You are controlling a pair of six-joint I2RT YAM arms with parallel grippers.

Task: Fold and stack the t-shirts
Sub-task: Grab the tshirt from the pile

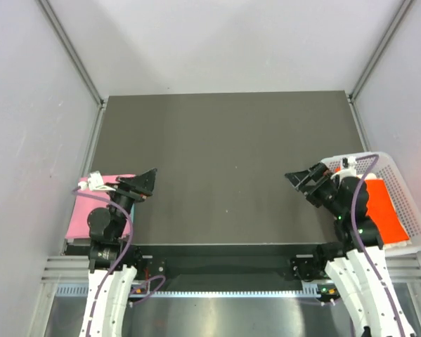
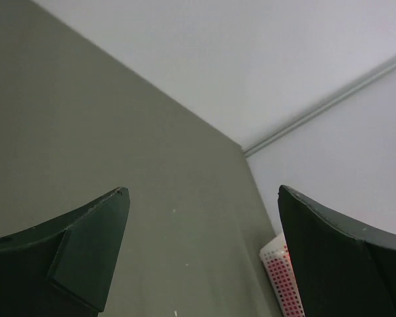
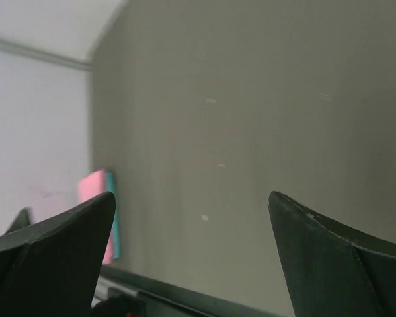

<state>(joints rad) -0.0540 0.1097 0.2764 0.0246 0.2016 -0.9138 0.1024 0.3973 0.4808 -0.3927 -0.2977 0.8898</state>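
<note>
An orange-red t-shirt point(image 1: 386, 209) lies in a white perforated basket point(image 1: 409, 188) at the table's right edge, partly hidden by my right arm. My right gripper point(image 1: 299, 187) hovers open over the dark table point(image 1: 224, 161) just left of the basket, with nothing between its fingers point(image 3: 192, 195). My left gripper point(image 1: 150, 184) hovers open near the table's left edge, also with nothing in it point(image 2: 203, 191). In the left wrist view the basket point(image 2: 280, 274) shows far off, red showing through its holes.
A flat pink piece with a teal edge point(image 1: 80, 214) lies beside the table's near left corner, behind my left arm; it also shows in the right wrist view point(image 3: 95, 191). I cannot tell whether it is fabric. Grey walls enclose the table on three sides.
</note>
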